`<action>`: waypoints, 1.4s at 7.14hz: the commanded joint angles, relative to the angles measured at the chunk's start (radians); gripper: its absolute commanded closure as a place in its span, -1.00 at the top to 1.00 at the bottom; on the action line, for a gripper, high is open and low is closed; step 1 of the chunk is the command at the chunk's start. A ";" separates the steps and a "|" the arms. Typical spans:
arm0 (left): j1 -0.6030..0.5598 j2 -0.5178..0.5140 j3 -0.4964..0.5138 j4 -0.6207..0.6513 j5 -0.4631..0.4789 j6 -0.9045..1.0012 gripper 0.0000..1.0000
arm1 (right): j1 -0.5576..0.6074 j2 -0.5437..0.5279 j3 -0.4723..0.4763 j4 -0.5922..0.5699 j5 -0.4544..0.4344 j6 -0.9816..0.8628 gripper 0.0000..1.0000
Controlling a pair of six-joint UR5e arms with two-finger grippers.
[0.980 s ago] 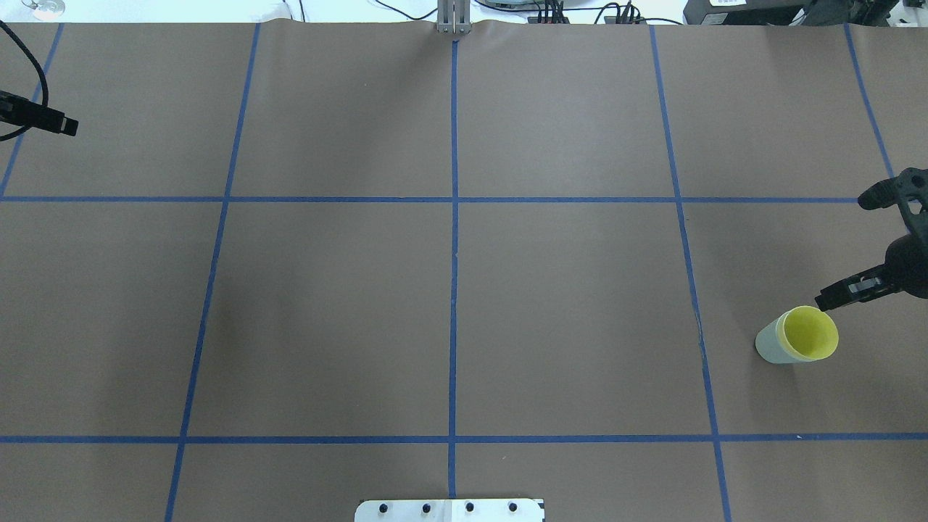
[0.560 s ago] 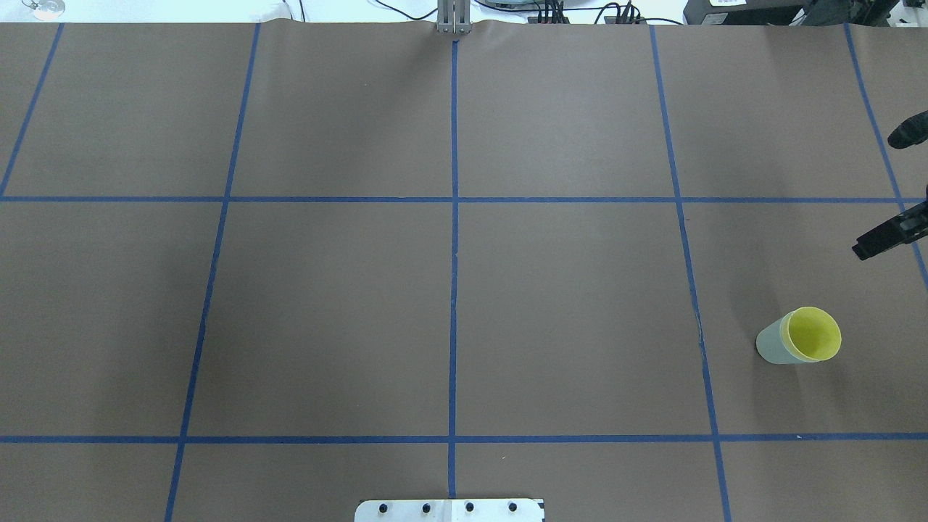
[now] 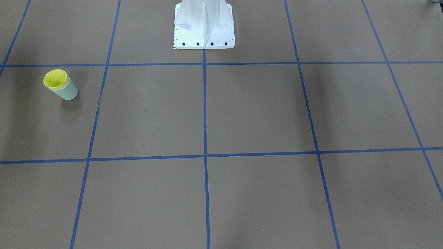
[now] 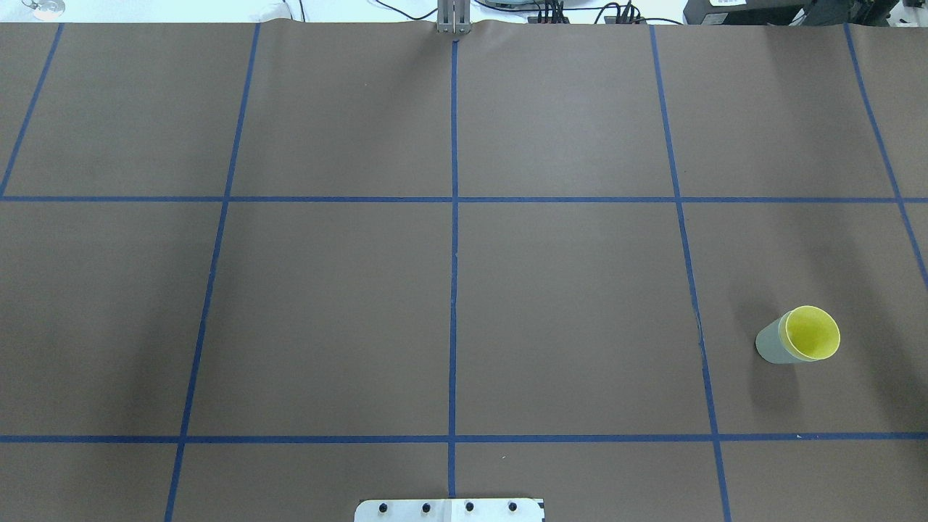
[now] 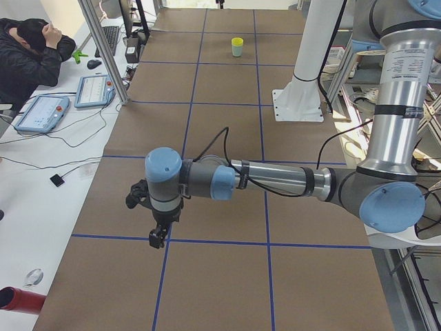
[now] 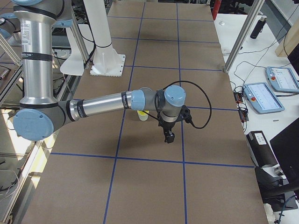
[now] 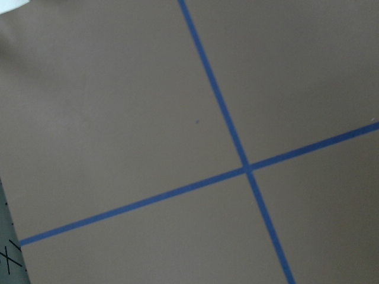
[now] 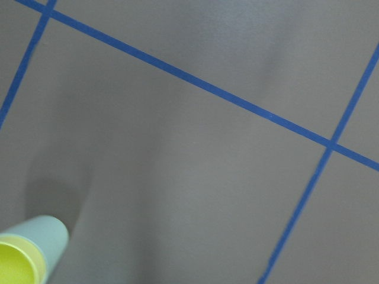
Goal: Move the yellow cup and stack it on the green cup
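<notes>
The yellow cup [image 4: 813, 335] sits nested inside the green cup [image 4: 768, 346], upright on the brown table at the robot's right side. The pair also shows in the front view, yellow [image 3: 56, 79] in green [image 3: 70, 92], and at the bottom left of the right wrist view [image 8: 41, 236]. Neither gripper shows in the overhead or front view. In the exterior right view the right gripper [image 6: 168, 138] hangs nearer the camera than the cups [image 6: 142, 115], apart from them. In the exterior left view the left gripper [image 5: 157, 238] hangs over bare table, far from the cups [image 5: 237, 47]. I cannot tell whether either is open or shut.
Blue tape lines divide the brown table into squares. The white robot pedestal [image 3: 204, 27] stands at the robot's edge of the table. An operator [image 5: 27, 48] sits at a side desk with pendants [image 5: 41, 112]. Aluminium frame posts [image 6: 240, 35] stand at the table's far edge.
The right gripper has drawn away from the nested cups and left the overhead view at its right edge. The left gripper left that view earlier. The cups have not moved.
</notes>
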 commanded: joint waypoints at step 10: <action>0.033 0.136 -0.080 -0.108 -0.015 -0.194 1.00 | 0.142 -0.083 -0.071 0.102 0.002 0.125 1.00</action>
